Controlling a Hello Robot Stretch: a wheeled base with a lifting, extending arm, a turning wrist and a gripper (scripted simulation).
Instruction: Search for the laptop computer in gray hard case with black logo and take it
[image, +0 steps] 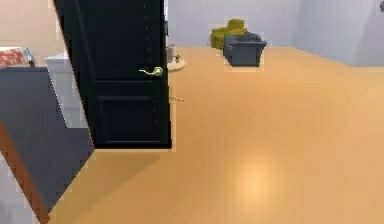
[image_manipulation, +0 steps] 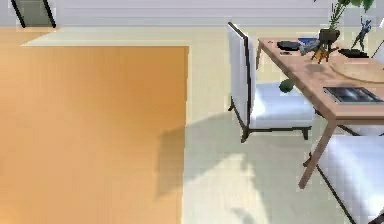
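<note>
**Forward view: one door and two armchairs. Arm side view: one table and two white chairs**

Forward view has one tall black door with sunken panels (image: 115, 70). It stands open on a smooth orange floor (image: 270, 140). The door has one small shiny gold handle (image: 155, 71). Just behind the door's edge peeks one round pale little table (image: 178, 66). To the left of the door stands one plain white boxy cabinet (image: 63, 88). Far away by the pale wall sit two soft armchairs close together. One is a yellow-green armchair (image: 231, 33) and one is a blue-grey armchair (image: 245, 50).

Arm side view has one long brown wooden table (image_manipulation: 303, 73) with straight legs. Two white padded chairs with thin dark legs are pushed up to it. One white chair (image_manipulation: 262, 95) is at the table's left side. The other white chair (image_manipulation: 356, 172) is at the bottom right corner. On the table stand one leafy green plant (image_manipulation: 350, 15), one small dark bowl (image_manipulation: 288, 45) and one round woven mat (image_manipulation: 365, 72). One flat dark rectangle with a grey edge (image_manipulation: 350, 95) lies near the table's close end. It is too small to tell whether it is the laptop.

The state of the pincer cannot be told.
</note>
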